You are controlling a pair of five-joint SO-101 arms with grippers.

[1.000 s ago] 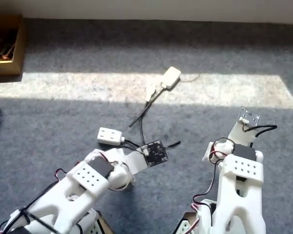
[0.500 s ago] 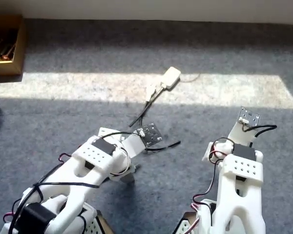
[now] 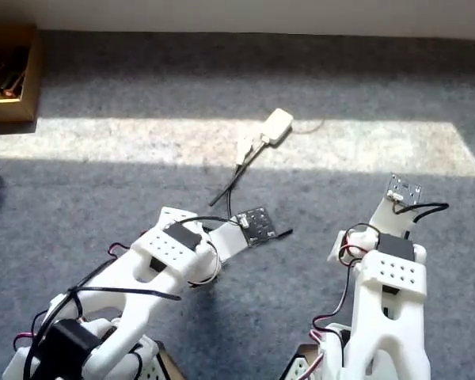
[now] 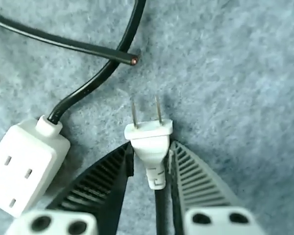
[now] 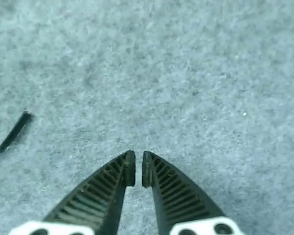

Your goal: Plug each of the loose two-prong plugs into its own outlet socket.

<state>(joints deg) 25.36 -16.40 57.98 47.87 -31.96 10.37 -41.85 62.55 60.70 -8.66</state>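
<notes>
Your left claw (image 4: pixel 151 149) is clamped on the white two-prong plug (image 4: pixel 148 139), prongs sticking out past the tips. The white outlet socket (image 4: pixel 22 171) lies just beside it on the grey carpet (image 4: pixel 235 73), with a black cord (image 4: pixel 88 90) running out of it. From above, another white outlet block (image 3: pixel 277 124) sits at one o'clock from that arm, well apart. Your right claw (image 5: pixel 138 169), over at three o'clock, has its fingers drawn together above the carpet.

The white outlet block (image 4: pixel 22 169) is cut by the edge in the left wrist view; from above, the left arm (image 3: pixel 154 261) covers most of it. Just beside the block, the cord of the two-prong plug (image 4: pixel 149 139) leaves the picture between the fingers of the left tool (image 4: pixel 150 147).
</notes>
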